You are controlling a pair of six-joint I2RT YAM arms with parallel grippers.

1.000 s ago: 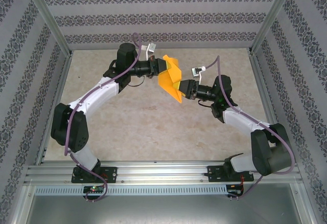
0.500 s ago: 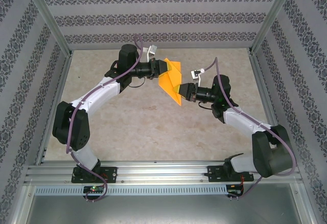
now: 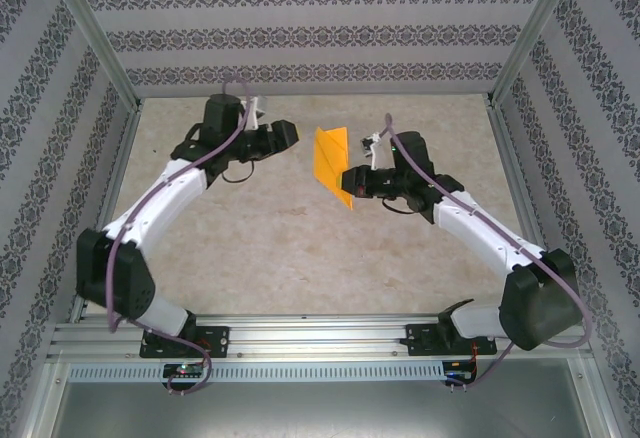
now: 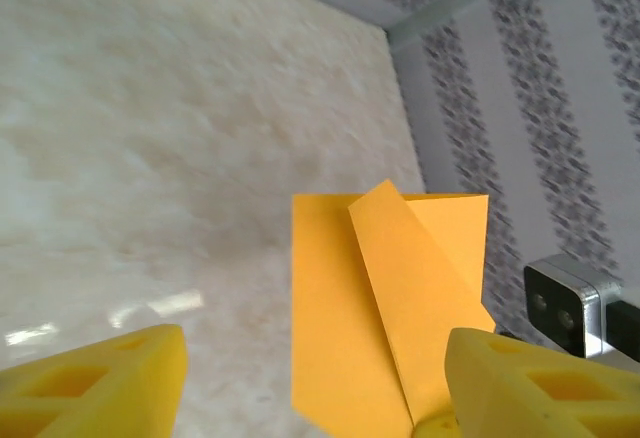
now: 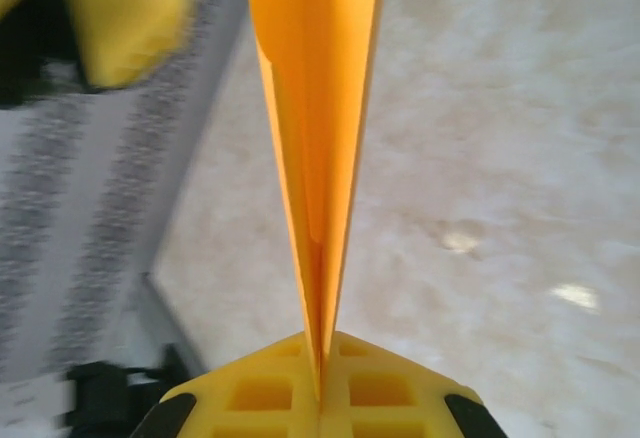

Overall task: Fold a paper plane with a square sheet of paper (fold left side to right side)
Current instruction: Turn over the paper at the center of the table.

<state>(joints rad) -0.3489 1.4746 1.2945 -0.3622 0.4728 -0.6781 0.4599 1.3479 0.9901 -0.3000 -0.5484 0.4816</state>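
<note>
Your right claw point(image 3: 348, 180) is clamped on the paper point(image 3: 332, 158), pinching its lower corner. In the right wrist view the pads meet on the sheet with the layers fanning slightly above them. The paper hangs in the air over the middle of the counter point(image 3: 280, 248), standing on edge, partly folded, with one flap lying diagonally across its face. Your left claw point(image 3: 288, 136) stands with its fingers apart, just beside the paper and clear of it.

Expect the paper to handle as very light and limp. It will likely flop or twist on any quick swing, and held by one corner it has little to steady it (the layers already gape a bit). It looks easy to crumple or tear under a hard pinch, and smooth enough to slide between the pads.

For the next hold, I would take it near a crease or a folded edge, where several layers stack and stiffen it. A single free corner would bend away. Close across the flat faces, not the edge.
</note>
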